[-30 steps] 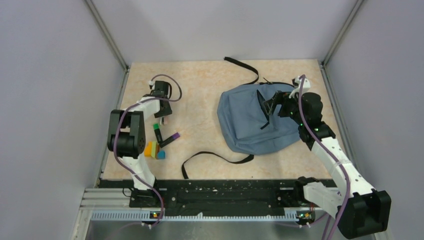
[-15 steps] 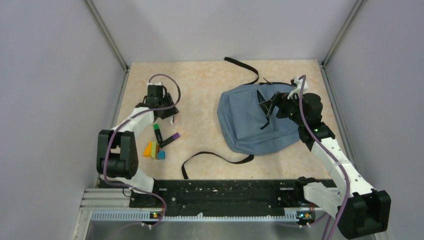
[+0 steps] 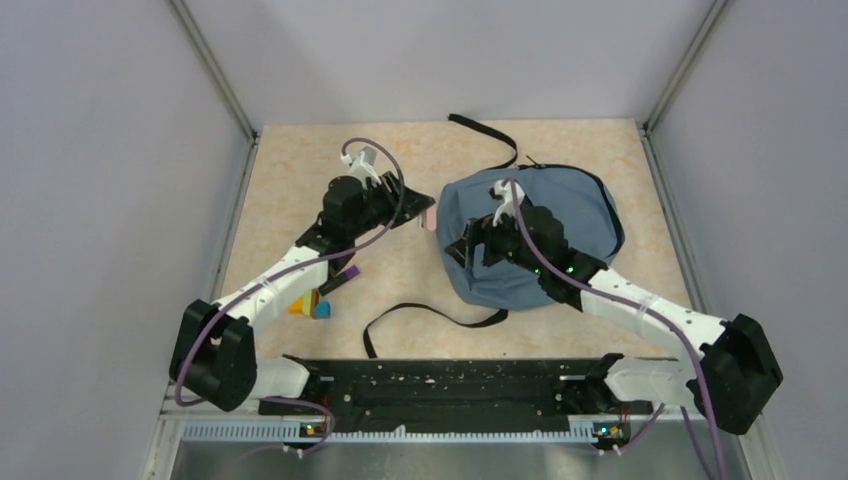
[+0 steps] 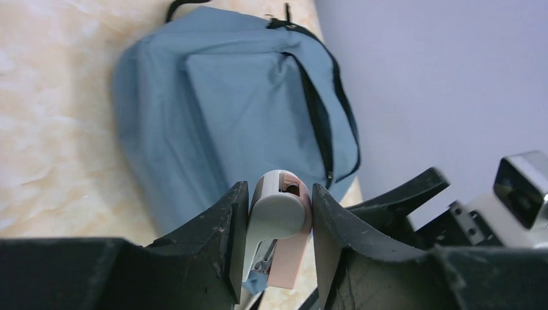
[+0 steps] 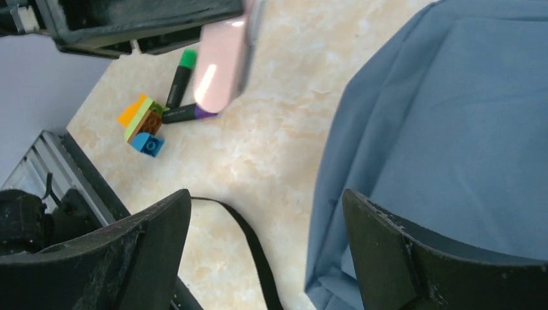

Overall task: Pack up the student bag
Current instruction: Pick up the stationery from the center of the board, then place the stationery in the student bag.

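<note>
The student bag (image 3: 590, 215) lies flat on the table at centre right, blue-grey with a dark zip line along its far side (image 4: 226, 110). My left gripper (image 3: 425, 213) is shut on a pink and white stapler (image 4: 281, 223) and holds it in the air just left of the bag. My right gripper (image 3: 465, 248) is open and empty, hovering over the bag's left edge (image 5: 452, 142) below the stapler (image 5: 220, 64). Its jaws stand wide apart (image 5: 265, 252).
A green marker (image 5: 181, 77), a purple marker (image 3: 345, 275) and a cluster of coloured toy bricks (image 3: 310, 303) lie at the left under my left arm. One black strap (image 3: 430, 315) loops in front of the bag; another (image 3: 490, 135) trails toward the back wall.
My left arm has swung right from the table's left side to the bag, carrying the stapler. My right gripper has moved from the bag's right side to its left edge.
</note>
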Available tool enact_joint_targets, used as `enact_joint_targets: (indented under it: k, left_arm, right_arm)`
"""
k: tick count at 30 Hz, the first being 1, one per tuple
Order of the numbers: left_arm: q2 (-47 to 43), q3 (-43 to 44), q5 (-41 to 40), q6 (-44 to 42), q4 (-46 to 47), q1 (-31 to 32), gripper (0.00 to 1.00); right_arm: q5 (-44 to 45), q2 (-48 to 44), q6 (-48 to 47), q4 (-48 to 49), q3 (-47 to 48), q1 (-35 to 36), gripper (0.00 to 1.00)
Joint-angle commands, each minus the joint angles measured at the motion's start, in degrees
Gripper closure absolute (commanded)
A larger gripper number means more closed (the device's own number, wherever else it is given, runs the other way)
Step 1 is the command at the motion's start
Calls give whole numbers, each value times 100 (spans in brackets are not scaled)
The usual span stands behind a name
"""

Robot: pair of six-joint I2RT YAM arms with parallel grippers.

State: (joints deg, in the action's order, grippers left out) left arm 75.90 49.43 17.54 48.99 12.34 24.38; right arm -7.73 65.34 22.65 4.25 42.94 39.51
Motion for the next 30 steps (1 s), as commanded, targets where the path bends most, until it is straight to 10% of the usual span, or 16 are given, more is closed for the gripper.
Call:
enact_joint_targets:
  k: [1,16,30]
  left_arm:
    - [-232,-44,-245,552,1025,364,67]
    - [-441,-424,-728,926,1531,787,67]
    - [-481,-496,-728,878,1533,837,58]
  right_arm:
    - [1083,109,-274,407,441,646,15]
    - [2770,1065,-613,776,1176,1263,25]
    - [2733,1509,-728,959,1356,1284,82]
